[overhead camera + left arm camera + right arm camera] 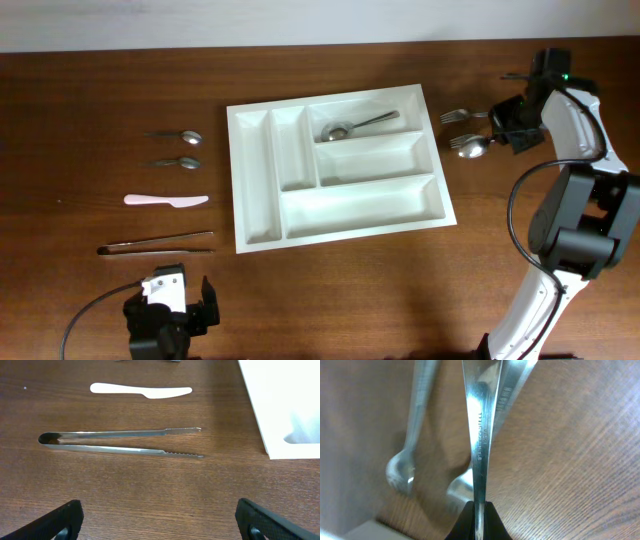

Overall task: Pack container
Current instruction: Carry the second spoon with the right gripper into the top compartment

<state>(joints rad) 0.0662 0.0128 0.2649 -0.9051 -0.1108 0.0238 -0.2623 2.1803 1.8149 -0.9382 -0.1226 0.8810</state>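
The container, a white cutlery tray (258, 230), lies mid-table with one steel spoon (350, 126) in its top long compartment; its corner shows in the left wrist view (265, 420). My right gripper (508, 128) is just right of the tray, shut on the handle of a steel utensil (480, 435). Two forks (455, 115) and a spoon (468, 146) are by it; I cannot tell which is held. My left gripper (172, 305) is open and empty (160, 522) near the front edge, in front of steel tongs (120, 442).
Left of the tray lie two small spoons (178, 135) (180, 162), a pale plastic knife (165, 200) (140, 390) and the tongs (155, 243). The right arm's base (580, 230) stands at the front edge.
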